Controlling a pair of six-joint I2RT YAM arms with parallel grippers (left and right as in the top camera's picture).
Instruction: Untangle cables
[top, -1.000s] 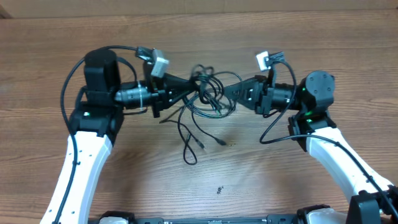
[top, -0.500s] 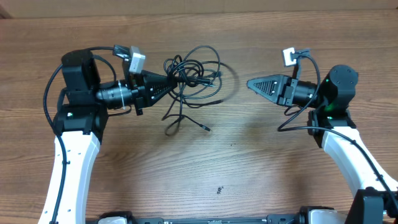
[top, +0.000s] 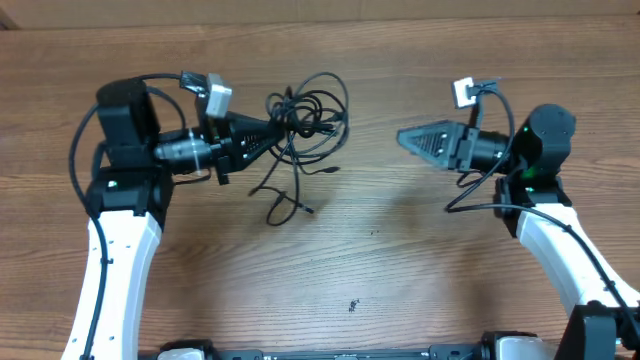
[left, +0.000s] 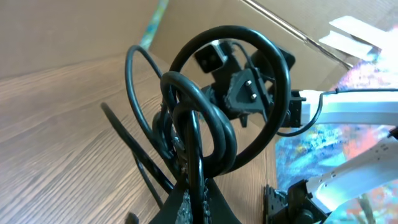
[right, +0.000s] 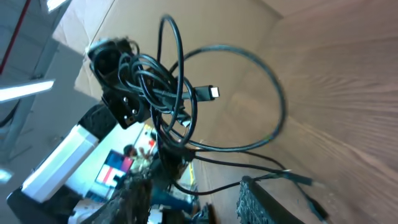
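- Cables (top: 312, 118) were bunched at L gripper (top: 281, 129) tip, w/ loose ends hanging above table (top: 400, 270).
- L gripper was clamped on them.
- R gripper (top: 403, 136): fingers were seen apart, empty, well apart from bundle.

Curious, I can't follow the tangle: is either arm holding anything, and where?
The left gripper pinches the cables at the tangled clump of the bundle. The right gripper, apart from them, holds nothing.
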